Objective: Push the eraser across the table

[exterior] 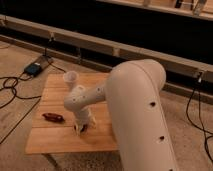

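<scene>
The light wooden slatted table point(55, 142) fills the lower left of the camera view. My white arm reaches down over it from the right. My gripper point(82, 127) is low over the tabletop near its middle front. A small dark patch, apparently the eraser point(84, 129), shows right at the gripper's tip and is mostly hidden by it.
A reddish-brown elongated object point(52, 117) lies on the table left of the gripper. A white cup point(71, 77) stands at the table's far edge. On the floor, a blue box point(34, 68) and cables point(12, 87) lie to the left, and another cable point(192, 107) hangs at the right.
</scene>
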Available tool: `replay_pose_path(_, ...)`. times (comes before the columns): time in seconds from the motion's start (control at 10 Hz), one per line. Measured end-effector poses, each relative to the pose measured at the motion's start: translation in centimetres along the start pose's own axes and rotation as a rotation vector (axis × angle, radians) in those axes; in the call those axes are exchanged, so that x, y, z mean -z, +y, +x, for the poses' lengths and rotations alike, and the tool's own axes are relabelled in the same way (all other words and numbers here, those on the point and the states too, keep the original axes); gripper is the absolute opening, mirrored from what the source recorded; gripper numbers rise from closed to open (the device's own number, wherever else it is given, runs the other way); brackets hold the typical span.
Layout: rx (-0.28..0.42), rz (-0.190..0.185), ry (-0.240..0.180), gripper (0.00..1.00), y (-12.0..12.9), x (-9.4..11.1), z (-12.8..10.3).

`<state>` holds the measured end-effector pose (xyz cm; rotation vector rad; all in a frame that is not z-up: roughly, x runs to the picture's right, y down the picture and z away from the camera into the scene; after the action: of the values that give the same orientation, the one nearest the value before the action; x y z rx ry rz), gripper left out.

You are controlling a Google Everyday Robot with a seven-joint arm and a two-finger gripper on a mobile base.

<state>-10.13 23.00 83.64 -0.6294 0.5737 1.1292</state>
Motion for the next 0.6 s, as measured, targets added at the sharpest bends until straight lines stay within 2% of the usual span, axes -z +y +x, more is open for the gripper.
replay_pose_path(0.6, -0.033, 0.019, -0.061, 0.65, -2.5, 0.7, -4.2)
